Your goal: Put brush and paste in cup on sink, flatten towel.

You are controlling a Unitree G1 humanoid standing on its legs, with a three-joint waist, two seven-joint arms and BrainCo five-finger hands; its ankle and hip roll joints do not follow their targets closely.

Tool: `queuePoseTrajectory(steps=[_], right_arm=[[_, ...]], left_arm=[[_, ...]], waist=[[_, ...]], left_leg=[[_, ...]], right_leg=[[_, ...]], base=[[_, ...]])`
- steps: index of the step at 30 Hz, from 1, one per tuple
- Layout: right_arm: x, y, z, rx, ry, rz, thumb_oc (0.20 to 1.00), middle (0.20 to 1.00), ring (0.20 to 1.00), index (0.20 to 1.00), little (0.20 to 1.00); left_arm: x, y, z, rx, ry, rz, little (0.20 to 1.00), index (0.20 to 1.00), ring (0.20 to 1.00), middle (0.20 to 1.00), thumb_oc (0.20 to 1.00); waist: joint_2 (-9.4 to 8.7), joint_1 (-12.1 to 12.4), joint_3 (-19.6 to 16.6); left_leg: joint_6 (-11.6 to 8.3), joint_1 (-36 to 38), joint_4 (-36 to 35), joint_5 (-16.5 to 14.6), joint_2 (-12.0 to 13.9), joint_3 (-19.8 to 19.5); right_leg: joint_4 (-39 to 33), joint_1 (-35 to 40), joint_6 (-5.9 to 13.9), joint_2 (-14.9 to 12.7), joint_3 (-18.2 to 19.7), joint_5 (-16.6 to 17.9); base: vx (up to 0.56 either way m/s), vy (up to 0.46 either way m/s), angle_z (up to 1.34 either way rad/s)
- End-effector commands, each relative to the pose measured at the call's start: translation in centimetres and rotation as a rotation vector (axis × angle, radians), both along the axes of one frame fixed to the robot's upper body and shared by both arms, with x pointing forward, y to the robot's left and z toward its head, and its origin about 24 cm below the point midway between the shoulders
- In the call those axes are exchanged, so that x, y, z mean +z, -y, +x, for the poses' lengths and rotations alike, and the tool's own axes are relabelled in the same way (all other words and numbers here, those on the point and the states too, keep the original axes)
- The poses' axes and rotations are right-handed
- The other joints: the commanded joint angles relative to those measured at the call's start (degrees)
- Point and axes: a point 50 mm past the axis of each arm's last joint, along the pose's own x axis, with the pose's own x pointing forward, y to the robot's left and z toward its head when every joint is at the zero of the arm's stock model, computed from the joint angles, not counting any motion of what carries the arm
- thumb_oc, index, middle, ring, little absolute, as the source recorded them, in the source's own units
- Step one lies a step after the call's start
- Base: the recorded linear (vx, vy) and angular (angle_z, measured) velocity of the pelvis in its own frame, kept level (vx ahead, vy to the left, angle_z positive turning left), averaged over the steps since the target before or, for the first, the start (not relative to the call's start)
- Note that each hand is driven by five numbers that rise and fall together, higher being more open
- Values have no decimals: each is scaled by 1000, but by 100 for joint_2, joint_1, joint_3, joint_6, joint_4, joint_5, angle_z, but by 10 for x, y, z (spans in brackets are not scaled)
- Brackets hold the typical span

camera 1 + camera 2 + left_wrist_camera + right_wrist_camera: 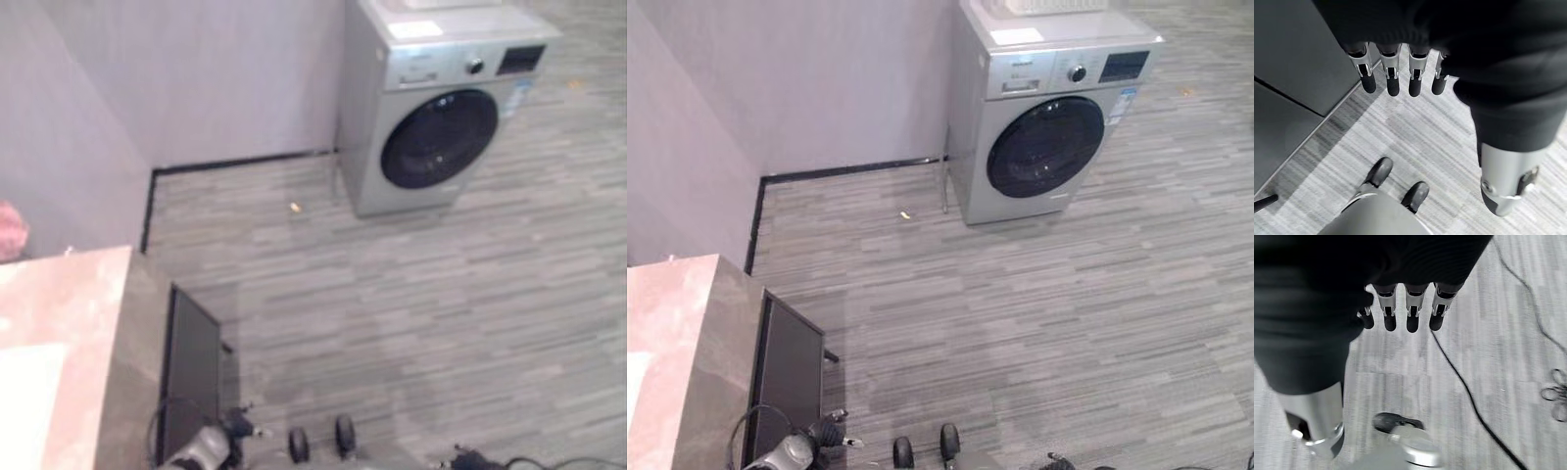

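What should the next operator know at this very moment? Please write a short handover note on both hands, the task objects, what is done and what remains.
Left hand: open, fingers straight, hanging over the grey striped floor, holding nothing.
Right hand: open, also hanging over the floor, empty.
Task things: brush, paste, cup, sink and towel cannot be located from these views.
Surroundings: silver front-loading washing machine by the wall; pinkish stone countertop at the robot's left.
Done: nothing can be confirmed.
Left: probably every step; turning toward the countertop seems a sensible start.
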Motion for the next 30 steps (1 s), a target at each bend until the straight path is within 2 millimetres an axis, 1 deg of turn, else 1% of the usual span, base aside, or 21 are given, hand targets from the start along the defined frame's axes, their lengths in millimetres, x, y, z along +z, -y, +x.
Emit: queuePoseTrajectory(steps=[1,3,5,7,8,9,10,11,12,15,16,19,20,21,22,23,24,26,27,28,30], right_arm=[[2,14,-11,-18,-39,-41,1000,1000,1000,1000,1000],[2,11,-7,-9,-21,-30,1000,1000,1000,1000,1000],[2,6,1,-1,18,-13,1000,1000,1000,1000,1000],[2,3,4,16,30,-6,1000,1000,1000,1000,1000],[2,2,5,40,34,1,1000,1000,1000,1000,1000],[5,7,3,76,37,-9,1000,1000,1000,1000,1000],[5,7,3,76,37,-9,1000,1000,1000,1000,1000],[5,10,-1,66,29,-19,1000,1000,1000,1000,1000],[7,19,-3,19,36,-45,1000,1000,1000,1000,1000],[9,24,-5,-16,38,-68,1000,1000,1000,1000,1000],[8,23,-8,-11,26,-64,1000,1000,1000,1000,1000],[4,17,-18,18,-21,-52,1000,1000,1000,1000,1000],[3,15,-22,27,-35,-46,1000,1000,1000,1000,1000],[1,13,-25,35,-46,-40,1000,1000,1000,1000,1000],[1,13,-25,35,-47,-40,1000,1000,1000,1000,1000],[1,12,-27,39,-53,-38,1000,1000,1000,1000,1000],[0,10,-29,46,-68,-36,1000,1000,1000,1000,1000],[-1,9,-29,54,-71,-35,1000,1000,1000,1000,1000],[-1,9,-29,69,-88,-34,1000,1000,1000,1000,1000],[-2,7,-29,62,-86,-33,1000,1000,1000,1000,1000],[-2,6,-25,50,-70,-26,1000,1000,1000,1000,1000]], left_arm=[[2,4,11,1,20,20,1000,1000,1000,1000,1000],[1,3,10,16,18,20,1000,1000,1000,1000,1000],[2,-2,12,54,22,24,1000,1000,1000,1000,1000],[3,-5,12,69,25,30,1000,1000,1000,1000,1000],[4,-8,13,91,35,32,1000,1000,1000,1000,1000],[5,-11,15,134,49,24,1000,1000,1000,1000,1000],[5,-11,15,134,48,24,1000,1000,1000,1000,1000],[5,-12,13,135,41,26,1000,1000,1000,1000,1000],[4,-14,11,145,37,30,1000,1000,1000,1000,1000],[2,-13,5,177,25,24,1000,1000,1000,1000,1000],[1,-14,3,207,21,18,1000,1000,1000,1000,1000],[0,-15,-1,252,19,1,1000,1000,1000,1000,1000],[-1,-15,-4,253,12,0,1000,1000,1000,1000,1000],[-2,-15,-7,251,1,2,1000,1000,1000,1000,1000],[-3,-15,-8,251,0,2,1000,1000,1000,1000,1000],[-3,-16,-9,247,-4,7,1000,1000,1000,1000,1000],[-4,-14,-12,217,-15,12,1000,1000,1000,1000,1000],[-5,-14,-15,212,-27,13,1000,1000,1000,1000,1000],[-8,-17,-26,223,-54,17,1000,1000,1000,1000,1000],[-8,-18,-28,224,-61,23,1000,1000,1000,1000,1000],[-8,-23,-32,238,-70,28,1000,1000,1000,1000,1000]], waist=[[-144,-8,-158],[-174,-18,-161],[-298,-39,-87],[-348,-38,-46],[-410,-22,4],[-564,26,192],[-555,26,195],[-577,26,227],[-587,9,319],[-540,-43,394],[-543,-66,387],[-595,-63,320],[-605,-59,281],[-608,-43,240],[-621,-46,239],[-600,-50,211],[-532,-45,182],[-501,-43,154],[-460,3,-4],[-464,28,-90],[-497,27,-204]], left_leg=[[119,-179,342,-528,-445,-325],[70,-187,383,-516,-424,-357],[-36,-385,820,-591,-389,-443],[-74,-494,1052,-646,-381,-450],[-121,-611,1315,-715,-373,-460],[-263,-1122,2364,-686,-267,-469],[-266,-1108,2370,-707,-261,-474],[-298,-1204,2623,-655,-201,-462],[-356,-1525,3332,-464,-73,-442],[-330,-1738,3715,-406,36,-397],[-323,-1744,3535,-415,48,-335],[-246,-1769,2512,-578,-242,-462],[-235,-1727,1942,-449,-356,-578],[-232,-1674,1406,-202,-439,-717],[-230,-1617,1297,-143,-453,-721],[-235,-1601,843,58,-480,-814],[-274,-1611,148,247,-505,-862],[-272,-1551,29,325,-510,-853],[-208,-1348,29,396,-523,-808],[-154,-1264,29,439,-557,-814],[-80,-1204,236,332,-641,-768]], right_leg=[[687,-19,420,100,128,-810],[689,7,374,110,122,-825],[726,21,270,137,158,-845],[732,21,244,140,161,-841],[716,41,227,145,160,-823],[697,111,120,189,78,-807],[695,126,122,197,79,-814],[671,180,89,231,83,-822],[649,241,8,303,72,-804],[640,305,-64,358,40,-867],[628,306,-63,331,-9,-890],[584,274,41,200,-140,-935],[575,263,80,180,-161,-930],[564,281,116,179,-171,-928],[556,292,119,164,-173,-926],[564,294,138,188,-181,-939],[653,386,191,242,-163,-1016],[720,420,193,268,-102,-1053],[809,577,228,247,-4,-1176],[860,644,228,194,-7,-1234],[1083,692,294,77,48,-1236]], base=[[-1,-132,11],[9,-227,8],[-4,-263,21],[-10,-151,26],[3,-363,33],[16,-304,41],[41,-293,55],[55,-169,32],[58,-200,9],[71,-103,4],[138,-93,0],[130,-20,11],[187,0,20],[136,0,14],[147,-1,2],[256,28,-6],[253,28,-11],[384,74,-14],[646,138,-29],[684,157,-35],[498,147,-52]])
